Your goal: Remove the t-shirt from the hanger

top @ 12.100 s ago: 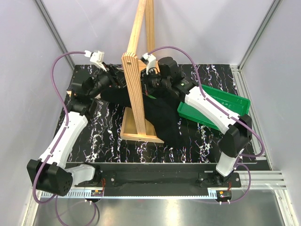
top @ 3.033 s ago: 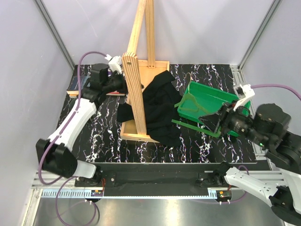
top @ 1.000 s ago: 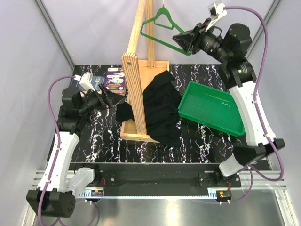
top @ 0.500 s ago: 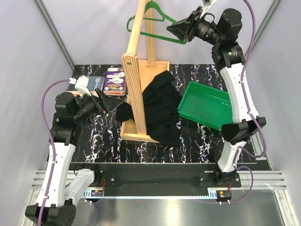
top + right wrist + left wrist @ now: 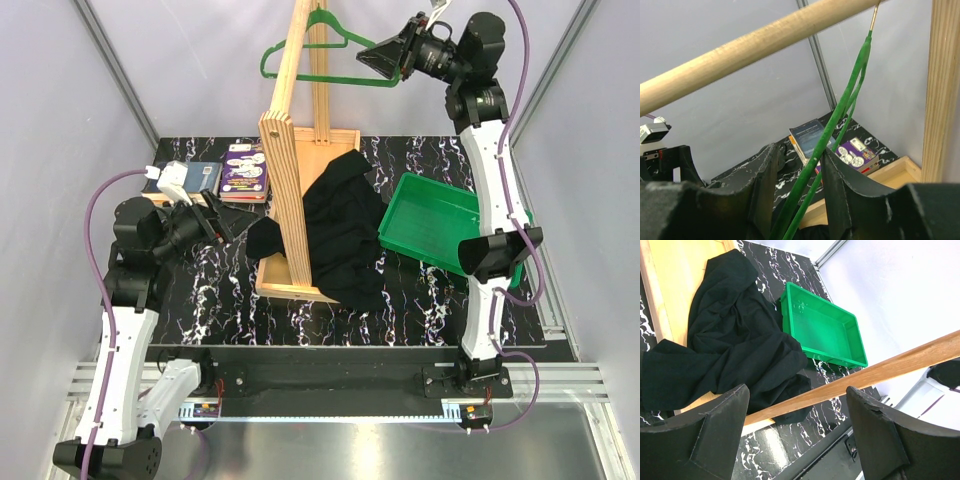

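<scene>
The black t-shirt lies crumpled on the base of the wooden stand, off the hanger; it also shows in the left wrist view. The green hanger is bare and held high beside the stand's upright. My right gripper is shut on its right end. In the right wrist view the hanger runs up between the fingers, and its hook tip meets the stand's wooden rod. My left gripper is open and empty, left of the shirt, with its jaws wide apart.
The tall pale wooden stand rises mid-table on a flat base. A green tray sits to the right of the shirt and shows in the left wrist view. Books lie at the back left.
My right gripper has carried the hanger backward and up, bringing its hook to the stand's top. The left arm has moved away from the stand and down a little. The shirt has come off the hanger.
</scene>
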`<state>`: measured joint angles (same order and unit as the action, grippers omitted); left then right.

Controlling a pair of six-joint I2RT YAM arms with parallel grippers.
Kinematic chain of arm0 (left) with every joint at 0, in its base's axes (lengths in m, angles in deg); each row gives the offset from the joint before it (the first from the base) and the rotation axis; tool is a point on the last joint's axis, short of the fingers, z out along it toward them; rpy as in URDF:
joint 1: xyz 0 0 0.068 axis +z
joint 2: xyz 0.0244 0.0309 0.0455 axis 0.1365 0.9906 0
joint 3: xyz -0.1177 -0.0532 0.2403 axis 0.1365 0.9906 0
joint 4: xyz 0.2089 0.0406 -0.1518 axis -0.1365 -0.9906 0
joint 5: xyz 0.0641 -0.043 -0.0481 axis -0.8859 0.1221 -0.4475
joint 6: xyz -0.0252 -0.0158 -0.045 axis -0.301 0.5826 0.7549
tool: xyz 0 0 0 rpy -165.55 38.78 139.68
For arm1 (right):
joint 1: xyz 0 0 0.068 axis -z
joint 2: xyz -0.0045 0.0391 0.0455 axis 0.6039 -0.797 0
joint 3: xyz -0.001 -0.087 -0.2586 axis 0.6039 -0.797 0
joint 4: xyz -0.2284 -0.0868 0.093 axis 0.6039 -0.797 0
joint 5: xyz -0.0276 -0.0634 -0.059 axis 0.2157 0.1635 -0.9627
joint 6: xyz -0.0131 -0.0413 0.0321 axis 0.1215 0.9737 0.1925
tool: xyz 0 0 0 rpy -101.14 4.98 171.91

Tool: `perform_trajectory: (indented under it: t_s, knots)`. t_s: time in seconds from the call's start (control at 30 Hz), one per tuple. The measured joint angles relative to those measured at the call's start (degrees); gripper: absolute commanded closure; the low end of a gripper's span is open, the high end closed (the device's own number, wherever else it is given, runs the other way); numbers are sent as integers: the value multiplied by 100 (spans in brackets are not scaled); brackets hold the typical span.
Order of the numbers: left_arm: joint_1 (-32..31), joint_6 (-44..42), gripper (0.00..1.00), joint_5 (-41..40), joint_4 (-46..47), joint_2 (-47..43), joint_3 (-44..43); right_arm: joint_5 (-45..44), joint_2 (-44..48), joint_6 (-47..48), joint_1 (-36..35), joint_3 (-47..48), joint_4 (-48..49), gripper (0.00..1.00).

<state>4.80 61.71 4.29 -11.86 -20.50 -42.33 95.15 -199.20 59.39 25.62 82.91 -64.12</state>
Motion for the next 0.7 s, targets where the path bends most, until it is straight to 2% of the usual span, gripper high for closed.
perform_trajectory:
  t_s: [0.2, 0.23, 0.27, 0.33, 0.37, 0.47, 0.57, 0.7]
  knots:
    - [0, -4, 18, 0, -2, -2, 0, 136, -385, -160, 52, 236, 13, 100]
    - [0, -4, 18, 2, -2, -2, 0, 142, -409, -177, 52, 238, 17, 96]
    - [0, -4, 18, 4, -2, -2, 0, 149, -431, -195, 52, 238, 17, 69]
    - [0, -4, 17, 7, -2, -4, 0, 116, -439, -232, 52, 229, 13, 41]
    - [0, -4, 17, 11, -2, -7, 0, 94, -437, -238, 55, 221, 11, 20]
    - [0, -2, 17, 17, -2, -4, -7, -188, -304, -310, 59, -4, -72, 1]
    - [0, 2, 17, 28, -26, 20, -63, -901, 203, -400, 63, -791, -422, 0]
    - [0, 92, 17, 31, -37, 164, -269, -2006, 1451, -656, 72, -2542, -846, 0]
